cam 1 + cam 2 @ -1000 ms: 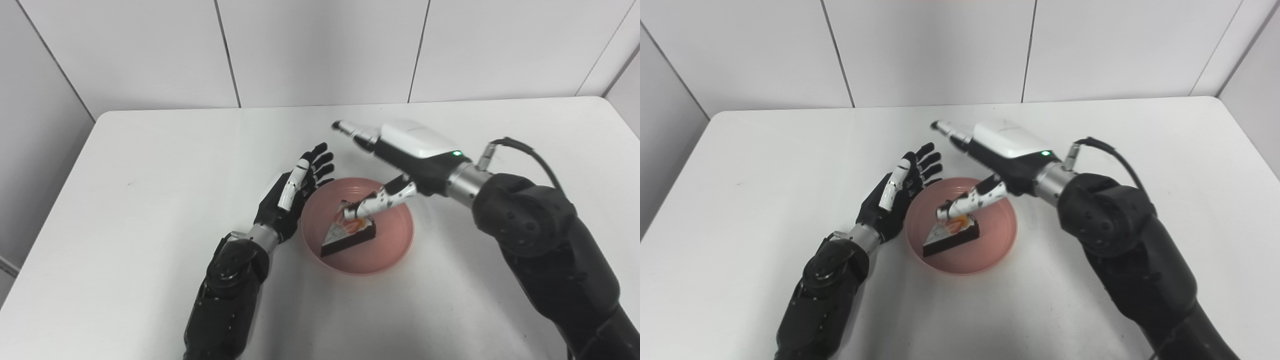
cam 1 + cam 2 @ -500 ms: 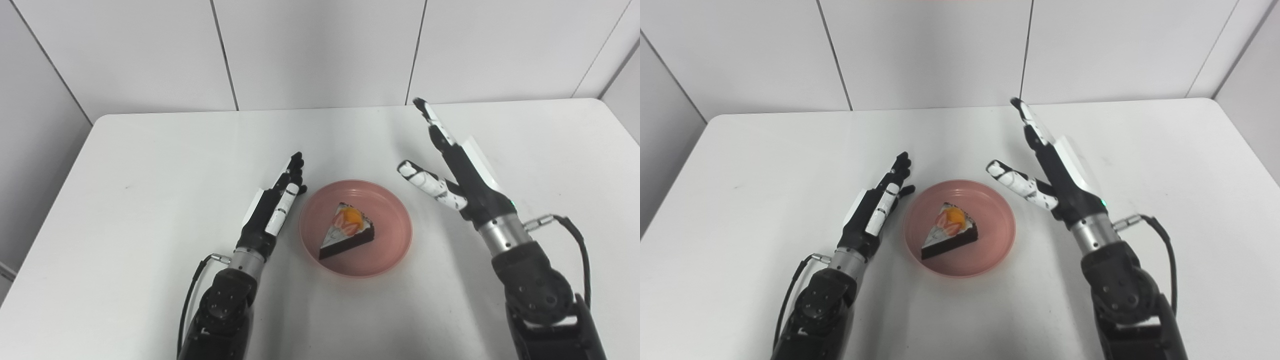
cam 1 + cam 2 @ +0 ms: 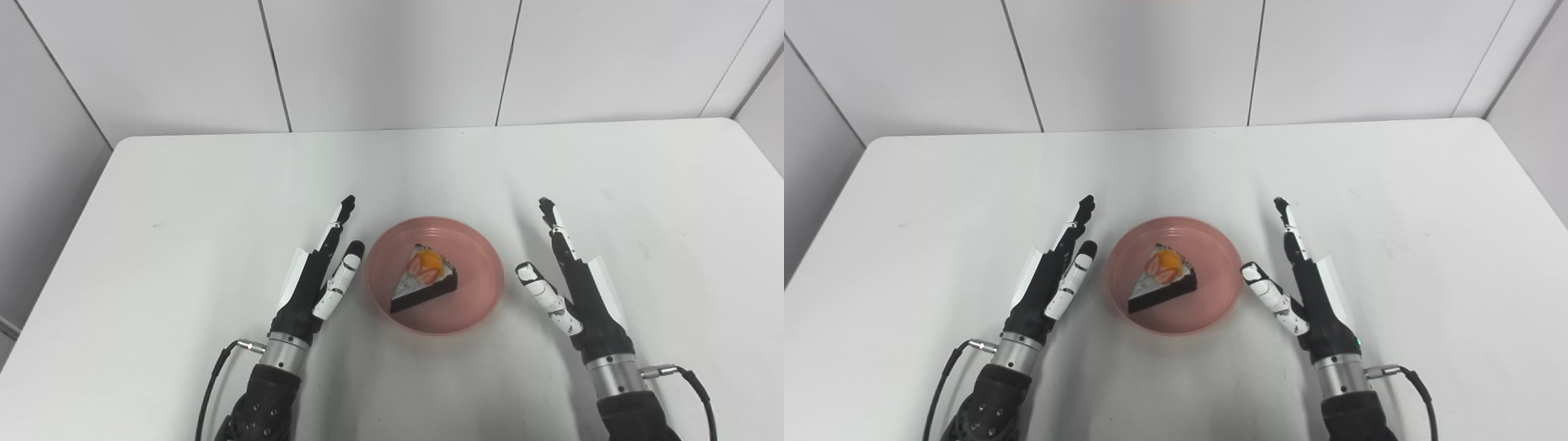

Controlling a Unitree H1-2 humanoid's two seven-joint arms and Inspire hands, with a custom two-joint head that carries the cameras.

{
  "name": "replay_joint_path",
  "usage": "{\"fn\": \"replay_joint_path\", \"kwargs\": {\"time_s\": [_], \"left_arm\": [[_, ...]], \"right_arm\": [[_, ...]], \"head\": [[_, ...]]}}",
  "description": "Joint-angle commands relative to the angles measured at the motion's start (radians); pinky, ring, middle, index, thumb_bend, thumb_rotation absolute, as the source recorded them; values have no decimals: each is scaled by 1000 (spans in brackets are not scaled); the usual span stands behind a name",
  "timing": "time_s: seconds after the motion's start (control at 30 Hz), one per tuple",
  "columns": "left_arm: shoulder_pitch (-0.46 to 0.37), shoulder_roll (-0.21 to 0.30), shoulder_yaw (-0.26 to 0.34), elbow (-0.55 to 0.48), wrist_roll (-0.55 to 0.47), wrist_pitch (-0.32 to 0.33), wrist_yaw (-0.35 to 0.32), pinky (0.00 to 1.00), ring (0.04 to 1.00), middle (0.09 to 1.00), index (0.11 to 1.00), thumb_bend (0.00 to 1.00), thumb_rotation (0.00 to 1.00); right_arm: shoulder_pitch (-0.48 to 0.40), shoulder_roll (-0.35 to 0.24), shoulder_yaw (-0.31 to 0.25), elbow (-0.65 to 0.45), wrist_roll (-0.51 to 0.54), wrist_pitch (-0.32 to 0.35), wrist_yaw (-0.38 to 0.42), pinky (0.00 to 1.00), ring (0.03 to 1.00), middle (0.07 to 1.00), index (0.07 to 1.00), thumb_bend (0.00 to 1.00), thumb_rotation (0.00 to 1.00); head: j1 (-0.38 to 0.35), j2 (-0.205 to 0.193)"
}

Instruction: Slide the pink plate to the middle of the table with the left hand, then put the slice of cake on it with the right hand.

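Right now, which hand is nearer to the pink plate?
Left. The left hand stands open just beside the pink plate at its left rim; the right hand is open off its right rim, with a slightly wider gap.

I count one pink plate between my two hands, and one slice of cake on it. On that slice I see two strawberry pieces and one orange fruit piece. My hands number two: one left hand, one right hand. All of it sits on one white table.
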Motion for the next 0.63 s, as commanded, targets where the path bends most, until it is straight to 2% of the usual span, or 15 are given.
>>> {"fn": "replay_joint_path", "kwargs": {"time_s": [0.0, 0.13, 0.37, 0.6], "left_arm": [[34, 10, 1, -6, 11, -29, 18, 1000, 1000, 1000, 1000, 441, 1000], [36, 12, 5, -6, 5, -9, 11, 1000, 1000, 1000, 1000, 437, 1000], [13, 39, 5, 38, -30, 2, -25, 968, 992, 998, 987, 456, 1000], [-6, 44, 0, 59, -58, 3, -41, 958, 980, 986, 979, 462, 1000]], "right_arm": [[-13, 5, -7, -14, 42, -25, -7, 998, 1000, 1000, 1000, 373, 1000], [-12, 6, -5, 0, 65, 1, 2, 991, 1000, 1000, 1000, 292, 1000], [-24, -7, -3, 12, 72, 30, 12, 976, 1000, 1000, 1000, 329, 1000], [-37, -33, 7, 24, 13, 38, 7, 936, 972, 978, 979, 338, 1000]], "head": [[5, 0], [6, 2], [8, 3], [16, 4]]}}
